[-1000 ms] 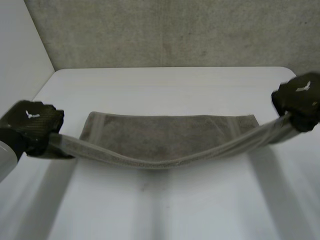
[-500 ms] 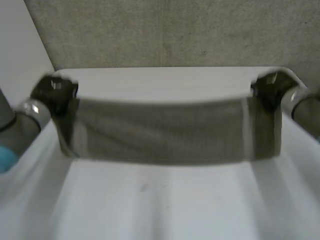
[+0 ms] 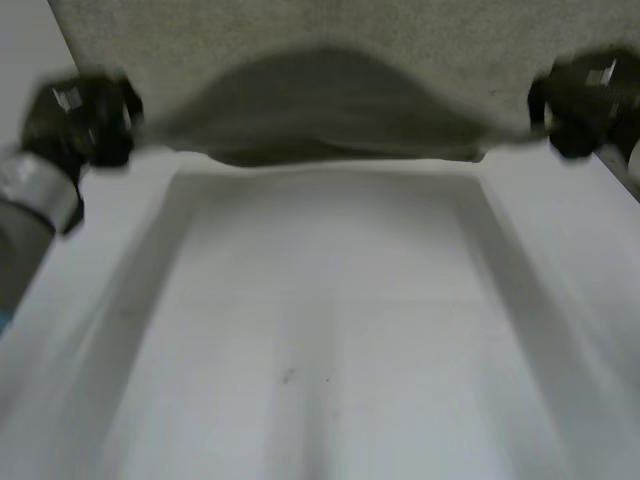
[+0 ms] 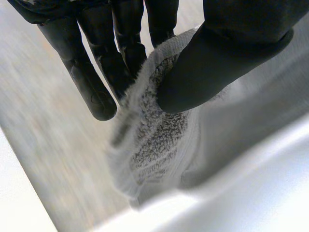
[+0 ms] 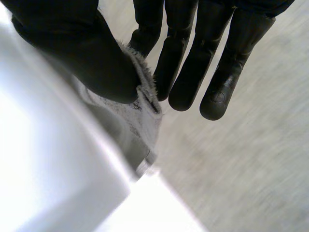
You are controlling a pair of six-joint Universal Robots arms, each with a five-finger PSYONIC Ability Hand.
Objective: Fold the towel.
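Note:
The grey towel (image 3: 330, 110) hangs stretched in the air between my two hands, above the far edge of the white table (image 3: 320, 330), bulging upward in the middle. My left hand (image 3: 85, 115) is shut on the towel's left end; in the left wrist view its thumb (image 4: 227, 53) pinches the towel's corner (image 4: 154, 135) against the fingers (image 4: 96, 72). My right hand (image 3: 585, 100) is shut on the right end; in the right wrist view the thumb (image 5: 87, 58) presses the towel's corner (image 5: 140, 116) against the fingers (image 5: 193, 63).
A grey concrete wall (image 3: 300, 30) rises behind the table. The table's left edge meets a pale side wall (image 3: 25, 60). My left forearm (image 3: 25, 215) reaches in over the table's left side.
Both hands have lifted the towel off the table and carried it up and away toward the far wall. The towel went from lying sagging on the table to hanging in the air.

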